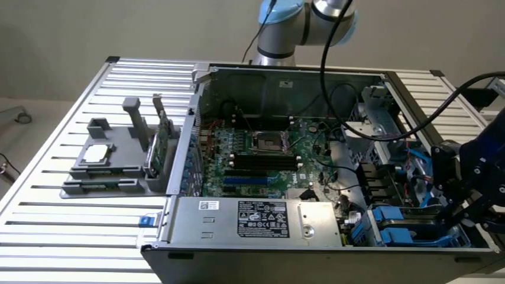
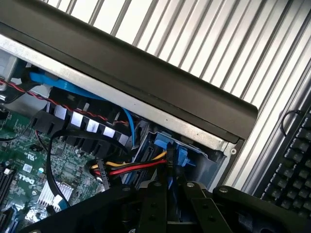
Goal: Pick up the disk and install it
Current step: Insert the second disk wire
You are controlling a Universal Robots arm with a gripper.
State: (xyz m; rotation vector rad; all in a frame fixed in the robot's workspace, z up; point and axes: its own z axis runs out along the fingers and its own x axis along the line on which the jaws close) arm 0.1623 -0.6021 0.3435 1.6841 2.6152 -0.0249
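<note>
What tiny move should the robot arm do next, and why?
Probably ease the gripper slowly closer to the blue-framed disk. It is lined up right by it, and the red and yellow cables lie close beside, so a gentle nudge seems safest.

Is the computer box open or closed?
Open. The case has no cover on top, and the green board inside shows.

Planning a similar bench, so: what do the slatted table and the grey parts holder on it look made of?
Slatted table: bare metal, probably aluminium, pale satin sheen on ribbed profiles. Grey parts holder: matte plastic, seemingly; dull uniform grey.
</note>
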